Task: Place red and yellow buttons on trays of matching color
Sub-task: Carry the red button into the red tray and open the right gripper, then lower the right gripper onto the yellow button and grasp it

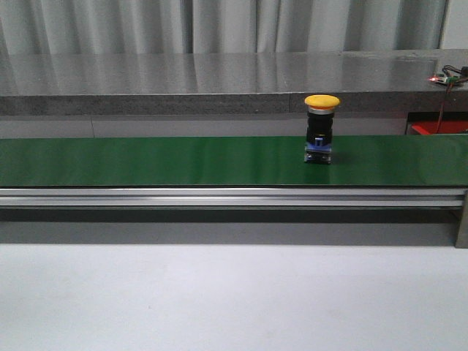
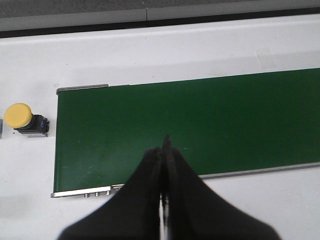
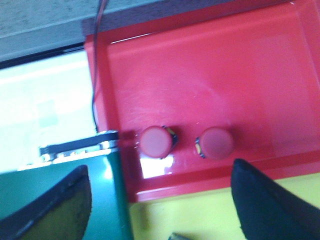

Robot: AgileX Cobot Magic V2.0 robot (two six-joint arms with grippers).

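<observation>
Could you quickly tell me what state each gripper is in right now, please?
Left gripper: shut, holding nothing, over the green belt.
Right gripper: open, holding nothing, above the red tray with two red buttons.

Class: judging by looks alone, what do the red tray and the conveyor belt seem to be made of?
Red tray: probably moulded plastic, glossy; light glints off its floor and raised rim. Conveyor belt: seems a smooth green rubber or PVC sheet, slightly shiny.

Yellow button [image 1: 322,100] on green belt [image 1: 146,161]; 2 red buttons [image 3: 156,141] in red tray [image 3: 210,75].
</observation>
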